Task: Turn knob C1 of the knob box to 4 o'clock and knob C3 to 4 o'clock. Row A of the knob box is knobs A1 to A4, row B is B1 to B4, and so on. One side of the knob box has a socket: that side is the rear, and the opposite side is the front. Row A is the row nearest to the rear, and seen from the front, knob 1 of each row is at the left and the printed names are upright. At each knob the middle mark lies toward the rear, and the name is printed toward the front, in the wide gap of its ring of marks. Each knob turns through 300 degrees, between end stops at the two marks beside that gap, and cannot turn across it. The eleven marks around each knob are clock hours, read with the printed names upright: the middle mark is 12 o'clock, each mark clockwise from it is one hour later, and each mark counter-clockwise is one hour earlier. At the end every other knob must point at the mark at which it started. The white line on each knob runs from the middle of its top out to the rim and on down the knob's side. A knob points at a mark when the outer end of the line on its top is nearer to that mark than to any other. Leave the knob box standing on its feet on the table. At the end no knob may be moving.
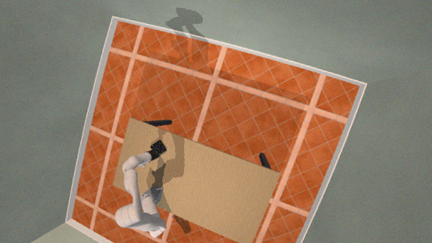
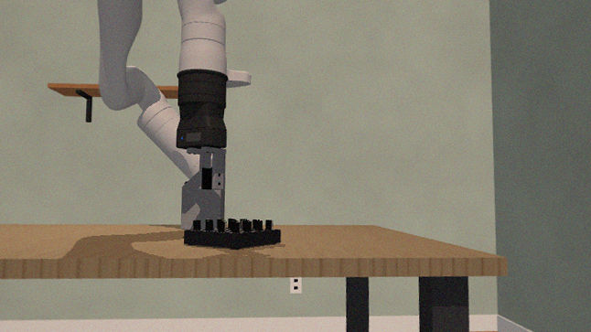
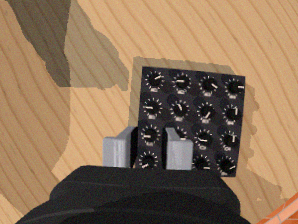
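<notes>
The black knob box (image 2: 257, 240) (image 3: 241, 100) (image 1: 159, 147) stands flat on the table, with its names upright in the wrist view, so row A is at the top. My gripper (image 3: 149, 141) (image 2: 212, 187) is partly open and empty. Its fingertips are above the knob tops, one on each side of knob C1 in the wrist view. Knob C1 (image 3: 150, 135) points about 9 o'clock. Knob C3 (image 3: 204, 139) points right, at about 3 or 4 o'clock. The right finger partly hides knob C2, and the gripper hides part of row D.
The box stands on the wooden table (image 1: 212, 188) (image 2: 344, 246), near one end. Other knobs stand close around C1 and C3, such as B1 (image 3: 152, 108) above C1 and B3 (image 3: 205, 113) above C3. A wall shelf (image 2: 66, 88) is in the background.
</notes>
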Available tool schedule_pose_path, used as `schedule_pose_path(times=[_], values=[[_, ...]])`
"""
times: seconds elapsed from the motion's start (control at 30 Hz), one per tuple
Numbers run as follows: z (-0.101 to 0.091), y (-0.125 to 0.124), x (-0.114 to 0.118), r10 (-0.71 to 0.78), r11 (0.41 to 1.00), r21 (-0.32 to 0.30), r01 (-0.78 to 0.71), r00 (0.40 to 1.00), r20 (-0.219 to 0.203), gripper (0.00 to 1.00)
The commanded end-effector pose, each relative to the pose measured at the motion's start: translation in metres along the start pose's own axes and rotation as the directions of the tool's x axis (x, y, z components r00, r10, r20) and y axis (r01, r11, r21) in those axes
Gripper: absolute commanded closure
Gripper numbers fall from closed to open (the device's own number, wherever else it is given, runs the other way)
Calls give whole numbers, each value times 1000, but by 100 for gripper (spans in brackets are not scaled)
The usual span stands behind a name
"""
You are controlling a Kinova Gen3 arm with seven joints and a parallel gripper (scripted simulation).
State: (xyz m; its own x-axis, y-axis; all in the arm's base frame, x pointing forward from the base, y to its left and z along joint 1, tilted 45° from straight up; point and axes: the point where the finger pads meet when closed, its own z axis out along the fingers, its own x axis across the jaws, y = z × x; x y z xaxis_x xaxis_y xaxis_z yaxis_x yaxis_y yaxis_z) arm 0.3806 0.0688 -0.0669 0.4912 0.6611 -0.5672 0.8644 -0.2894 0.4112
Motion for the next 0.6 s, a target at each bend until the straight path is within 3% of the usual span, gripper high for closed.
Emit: schedule_pose_path(times=[0.0, 0.57], values=[[-1, 3, 1, -6, 1000, -2, 6, 1000, -3, 54], [4, 3, 0, -6, 1000, -1, 6, 1000, -1, 54]])
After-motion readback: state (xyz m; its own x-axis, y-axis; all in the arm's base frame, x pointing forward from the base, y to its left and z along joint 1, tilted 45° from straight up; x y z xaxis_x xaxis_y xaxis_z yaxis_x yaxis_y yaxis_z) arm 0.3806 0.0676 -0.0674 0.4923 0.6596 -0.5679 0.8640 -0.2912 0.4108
